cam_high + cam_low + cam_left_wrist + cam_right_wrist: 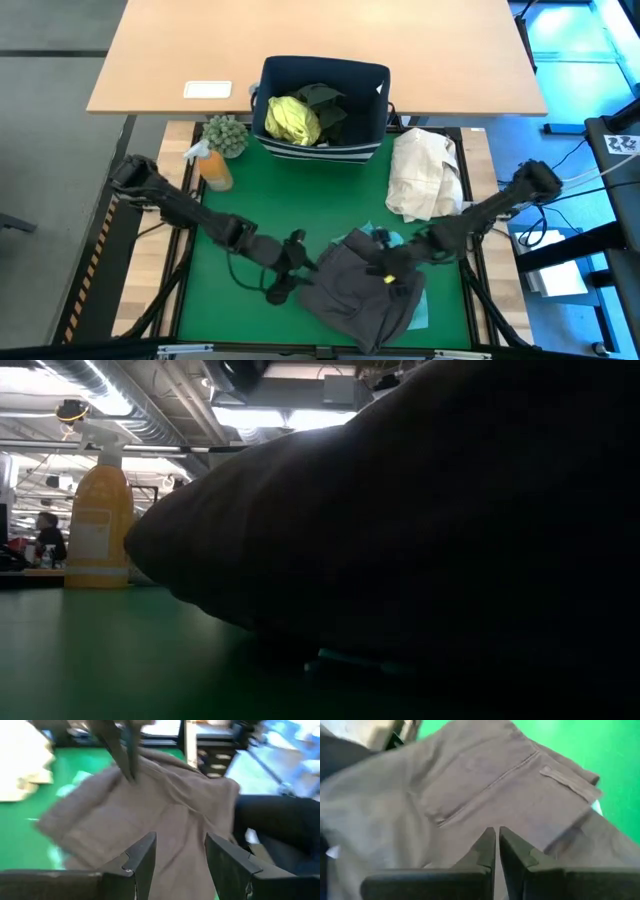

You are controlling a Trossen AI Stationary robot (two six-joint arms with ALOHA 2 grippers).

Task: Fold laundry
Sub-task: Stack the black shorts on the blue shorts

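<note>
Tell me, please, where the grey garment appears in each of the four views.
High view: grey garment at the bottom centre, on the green mat.
Low view: dark mass filling the right.
Left wrist view: centre.
Right wrist view: nearly the whole picture.
Shared landmark: the green mat.

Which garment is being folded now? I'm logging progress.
The charcoal grey garment, spread on the green mat between both grippers; the yellow-green shirt lies in the navy bin.
</note>
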